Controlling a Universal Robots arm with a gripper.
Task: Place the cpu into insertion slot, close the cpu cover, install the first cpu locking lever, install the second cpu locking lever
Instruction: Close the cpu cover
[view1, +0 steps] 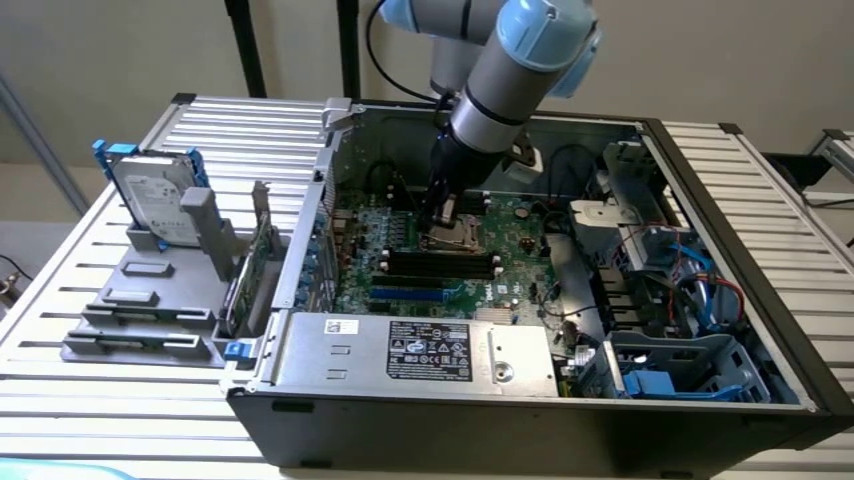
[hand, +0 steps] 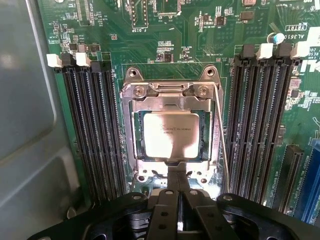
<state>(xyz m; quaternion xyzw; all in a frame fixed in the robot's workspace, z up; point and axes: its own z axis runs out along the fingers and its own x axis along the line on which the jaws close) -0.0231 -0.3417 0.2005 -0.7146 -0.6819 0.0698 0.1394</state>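
The cpu (hand: 171, 136), a small flat square chip with a silver-grey metal top, lies seated in the insertion slot (hand: 205, 145), a square black socket on the green circuit board (hand: 170, 45). The cpu cover (hand: 128, 131), a thin silvery metal frame, lies flat over it, and the chip shows through its window. A thin metal lever rod (hand: 220, 145) runs along one side of the cover. The end effector (hand: 178, 179) has its fingers drawn together, gripping nothing, with the tips at the middle of one cover edge. The open black computer case (view1: 534, 425) stands on the slatted metal counter (view1: 80, 300); a grey hard drive (view1: 150, 200) stands at the exterior view's left.
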